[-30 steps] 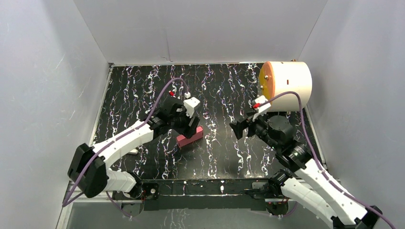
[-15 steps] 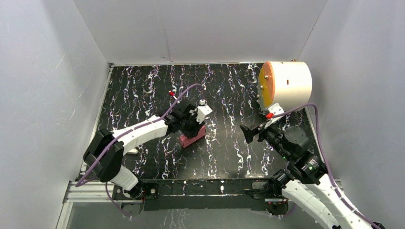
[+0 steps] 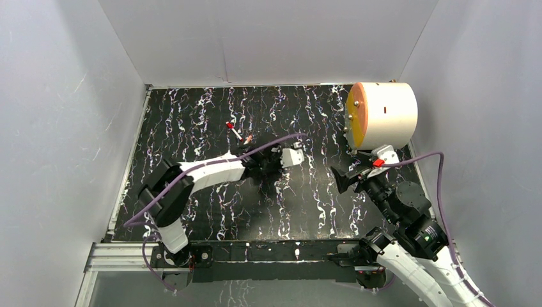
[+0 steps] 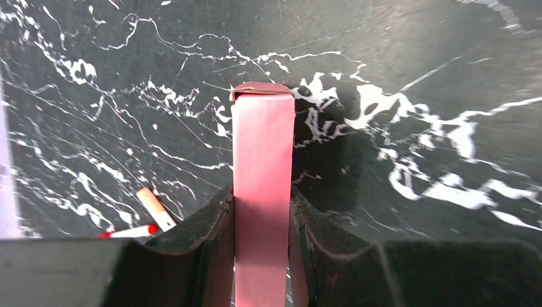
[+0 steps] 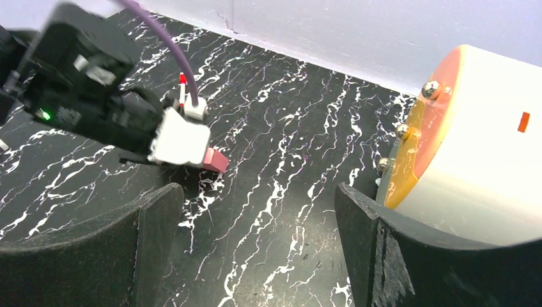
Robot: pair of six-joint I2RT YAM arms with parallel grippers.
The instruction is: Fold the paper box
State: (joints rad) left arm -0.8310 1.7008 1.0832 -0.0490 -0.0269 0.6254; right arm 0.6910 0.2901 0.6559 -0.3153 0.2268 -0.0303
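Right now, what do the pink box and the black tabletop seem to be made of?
The paper box looks like thin matte red-pink card: its far end shows a thin folded edge, no shine. The table seems a smooth black surface with white marble veins, faintly glossy; stone or print, I cannot tell.

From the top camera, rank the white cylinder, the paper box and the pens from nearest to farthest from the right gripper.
From the right gripper:
1. white cylinder, just behind it, to its right.
2. paper box, to its left, clamped in the left gripper.
3. pens, farther left and back.
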